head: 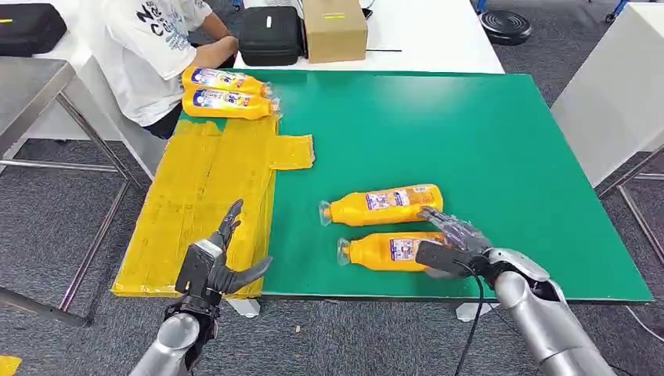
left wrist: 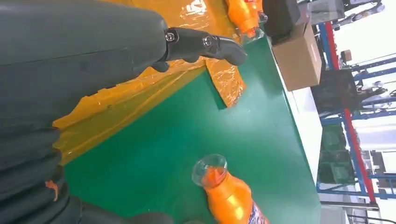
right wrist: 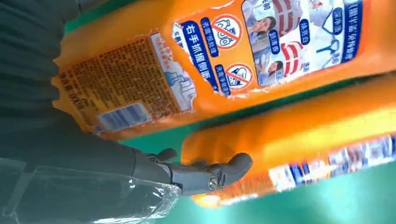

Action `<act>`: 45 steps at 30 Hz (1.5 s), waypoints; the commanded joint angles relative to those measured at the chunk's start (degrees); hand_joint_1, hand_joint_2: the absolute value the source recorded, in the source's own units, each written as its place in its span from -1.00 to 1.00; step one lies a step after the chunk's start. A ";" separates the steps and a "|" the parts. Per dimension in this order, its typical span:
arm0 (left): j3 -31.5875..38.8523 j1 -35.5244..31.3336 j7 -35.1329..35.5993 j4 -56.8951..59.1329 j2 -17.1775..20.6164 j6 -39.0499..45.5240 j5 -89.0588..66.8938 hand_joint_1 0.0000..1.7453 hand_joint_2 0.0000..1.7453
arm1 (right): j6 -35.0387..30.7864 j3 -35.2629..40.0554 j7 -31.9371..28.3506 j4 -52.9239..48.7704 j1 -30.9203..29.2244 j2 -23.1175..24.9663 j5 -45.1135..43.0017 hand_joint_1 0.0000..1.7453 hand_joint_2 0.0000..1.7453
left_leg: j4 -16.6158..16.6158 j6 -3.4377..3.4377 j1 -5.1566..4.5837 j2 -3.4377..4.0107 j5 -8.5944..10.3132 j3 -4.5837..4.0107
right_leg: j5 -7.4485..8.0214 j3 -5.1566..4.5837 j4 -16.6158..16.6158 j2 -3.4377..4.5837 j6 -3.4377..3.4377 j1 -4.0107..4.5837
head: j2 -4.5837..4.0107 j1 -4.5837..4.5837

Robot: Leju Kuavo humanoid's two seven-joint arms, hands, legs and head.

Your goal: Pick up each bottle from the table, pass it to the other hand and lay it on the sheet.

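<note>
Green bench (head: pixel 485 141) w/ a yellow sheet (head: pixel 203 196) over its left part, running from near edge to far-left corner.

Two orange bottles lie on the sheet's far end, side by side, caps pointing right: far sheet bottle (head: pixel 223 79) and near sheet bottle (head: pixel 227 103), touching or nearly so. A person in a white shirt (head: pixel 156 47) sits just beyond them at the far-left corner.

Two more orange bottles lie on bare green near the bench's near edge, center-right, caps pointing left, parallel, just apart. Far bench bottle (head: pixel 384 204) has a right fingertip at its base end. Near bench bottle (head: pixel 389 251) has the right robot hand (head: pixel 450 243) at its base end: fingers reach over the base, thumb low on the near side. In the right wrist view a finger (right wrist: pixel 210 173) lies at the far bottle's base; can't tell whether the grip is closed on the near one or just touching, bottle flat on the bench.

Left robot hand (head: pixel 223 262) hovers over the sheet's near end, fingers apart, holding nothing; one finger points far, thumb points right. Left wrist view: its dark finger (left wrist: pixel 205 45) over the sheet edge, clear cap of a bench bottle on the green beyond.

Far side, on a white table: black case (head: pixel 270 35), cardboard box (head: pixel 335 30).
</note>
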 commanded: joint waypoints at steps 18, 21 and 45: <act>-1.38 -1.23 0.71 2.83 1.17 -0.93 1.25 -1.00 1.00 | 3.44 13.08 -2.14 19.23 -11.20 2.84 -0.36 -0.58 1.00 | -0.02 -0.19 0.14 0.06 -0.18 0.63 | -0.16 0.61 -0.06 0.00 -0.16 0.15 | 0.00 0.00; -1.58 -1.61 0.74 2.95 1.12 -1.06 1.41 -1.00 1.00 | 5.58 15.04 -2.93 20.41 -12.87 1.90 -0.41 1.00 1.00 | 0.03 -0.20 0.15 0.07 -0.22 0.67 | -0.19 0.64 -0.02 0.00 -0.18 0.17 | 0.00 0.00; -2.08 -1.92 0.70 2.75 1.66 -0.50 2.41 -1.00 1.00 | 6.64 18.95 -4.58 19.75 -14.28 1.85 -0.77 1.00 1.00 | -0.03 -0.08 0.05 0.03 -0.03 0.48 | -0.03 0.43 -0.06 -0.01 -0.07 0.06 | 0.00 0.00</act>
